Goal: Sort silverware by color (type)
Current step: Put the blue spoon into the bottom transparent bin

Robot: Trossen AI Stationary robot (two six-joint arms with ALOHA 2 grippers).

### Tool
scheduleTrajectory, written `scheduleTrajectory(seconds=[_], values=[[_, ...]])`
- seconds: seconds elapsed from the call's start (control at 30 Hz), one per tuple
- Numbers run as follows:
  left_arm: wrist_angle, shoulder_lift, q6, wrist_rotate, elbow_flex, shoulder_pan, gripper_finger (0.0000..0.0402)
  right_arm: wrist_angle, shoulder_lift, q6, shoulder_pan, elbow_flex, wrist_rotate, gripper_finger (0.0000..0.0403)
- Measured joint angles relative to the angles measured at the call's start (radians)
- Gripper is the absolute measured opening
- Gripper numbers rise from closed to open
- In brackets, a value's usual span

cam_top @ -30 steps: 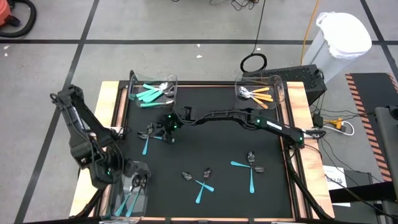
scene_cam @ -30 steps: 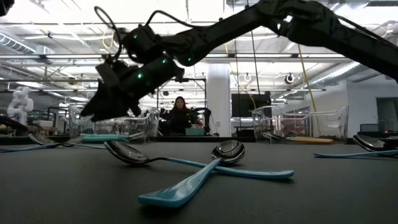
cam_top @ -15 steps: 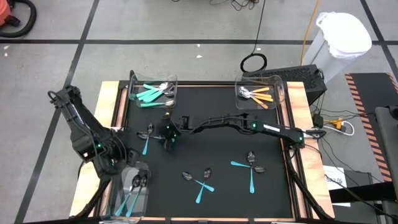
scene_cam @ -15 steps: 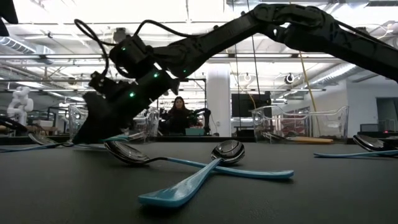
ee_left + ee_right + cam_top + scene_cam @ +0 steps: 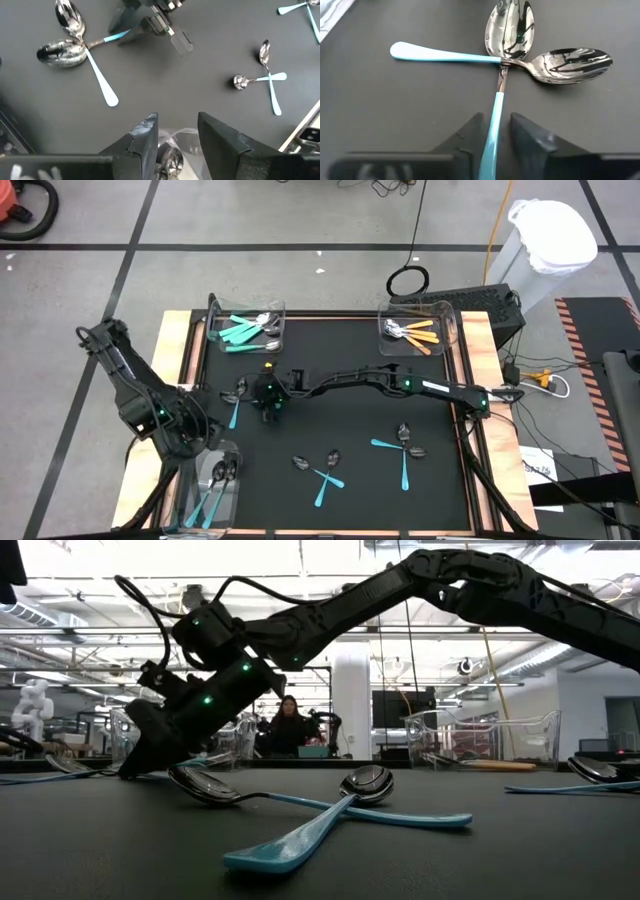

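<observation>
Two teal-handled spoons [image 5: 237, 395] lie crossed on the black mat's left part. One spoon's handle [image 5: 496, 107] runs back between the fingers of my right gripper [image 5: 496, 120], which stands low over the mat [image 5: 135, 768], slanting down from the right. Its fingers are open, with a narrow gap on each side of the handle. The other spoon [image 5: 440, 53] lies across the first one's neck. My left gripper [image 5: 178, 122] is open and holds nothing, above the clear bin [image 5: 215, 480] at the near left, where teal spoons [image 5: 170, 160] lie.
A bin of teal forks [image 5: 247, 328] stands at the far left and a bin of orange-handled pieces [image 5: 415, 330] at the far right. More crossed teal spoons lie near the front [image 5: 322, 470] and to the right [image 5: 403, 445]. A person stands in the room behind [image 5: 288, 725].
My right gripper has come down to the mat and moved toward the table's left edge, onto the handle of the crossed spoons, tipping further down. My left arm has swung a little above the near-left bin. The spoons have not moved.
</observation>
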Motion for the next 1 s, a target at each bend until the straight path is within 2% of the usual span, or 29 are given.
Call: scheduleTrajectory(seconds=[0.17, 0.33, 0.5, 0.6, 0.7, 0.87, 1.0], values=[[-0.027, 0.000, 0.022, -0.001, 0.000, 0.038, 0.0138, -0.040, -0.012, 0.011, 0.000, 0.000, 0.001, 0.0016], [-0.054, 0.000, 0.019, -0.016, 0.000, 0.083, 0.0138, -0.156, -0.058, 0.147, -0.004, 0.022, 0.106, 0.0015], [-0.103, 0.000, 0.018, -0.047, 0.000, 0.130, 0.0138, -0.326, -0.158, 0.171, -0.057, 0.021, 0.120, 0.0008], [-0.146, 0.000, 0.017, -0.057, 0.000, 0.157, 0.0138, -0.482, -0.202, 0.146, -0.098, 0.026, 0.104, 0.0008], [-0.159, 0.000, 0.017, -0.095, 0.000, 0.182, 0.0138, -0.648, -0.221, 0.101, -0.139, 0.021, 0.025, 0.0009], [-0.151, 0.000, 0.017, -0.227, 0.000, 0.221, 0.0138, -0.794, -0.306, 0.076, -0.187, 0.024, -0.101, 0.0009], [-0.138, 0.000, 0.018, -0.338, 0.000, 0.250, 0.0138, -0.858, -0.372, 0.053, -0.205, 0.023, -0.105, 0.0009]])
